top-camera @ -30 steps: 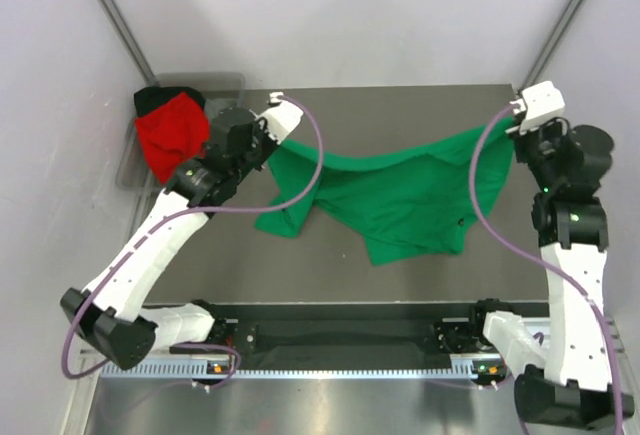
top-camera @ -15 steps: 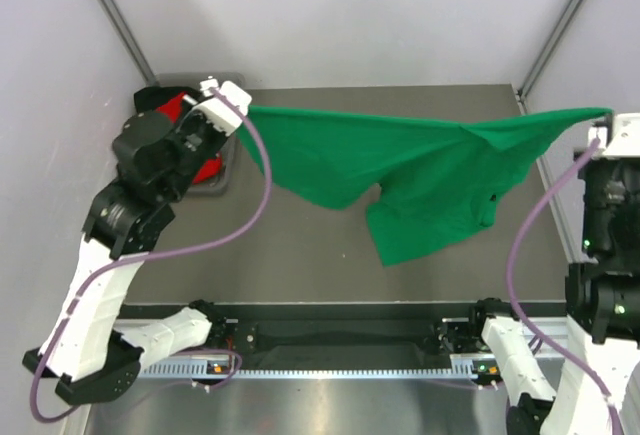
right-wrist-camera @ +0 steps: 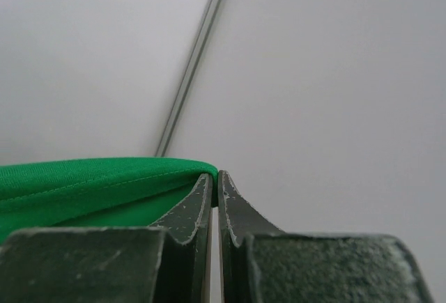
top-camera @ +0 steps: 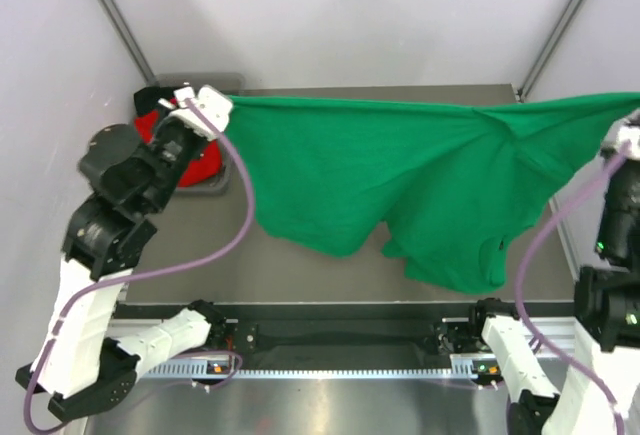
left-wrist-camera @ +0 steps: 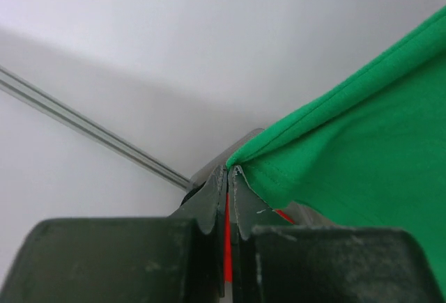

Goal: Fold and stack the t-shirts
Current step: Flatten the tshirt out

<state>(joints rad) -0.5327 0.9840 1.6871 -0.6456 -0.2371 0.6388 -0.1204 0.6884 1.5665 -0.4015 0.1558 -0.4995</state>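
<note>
You have the bright green cloth t-shirt (top-camera: 400, 185) lifted and spread wide over most of the dark counter (top-camera: 300, 273), reaching from its far left corner to past its right edge. Your left tool (left-wrist-camera: 228, 177) is pinched closed on one corner of the shirt's stitched edge, at the far left. Your right tool (right-wrist-camera: 215, 177) is likewise clamped on the opposite corner, at the far right. The top edge runs almost taut between the two tools, and the rest of the cloth hangs below it in loose folds, lowest toward the near right. The overhead view does not show whether those folds touch the counter. Just beside your left tool, the crumpled red cloth t-shirt (top-camera: 205, 167) lies in the grey plastic bin (top-camera: 215, 81) at the far left corner, largely hidden by the left arm. A bit of black cloth t-shirt (top-camera: 149, 96) shows at the bin's far left edge.
</note>
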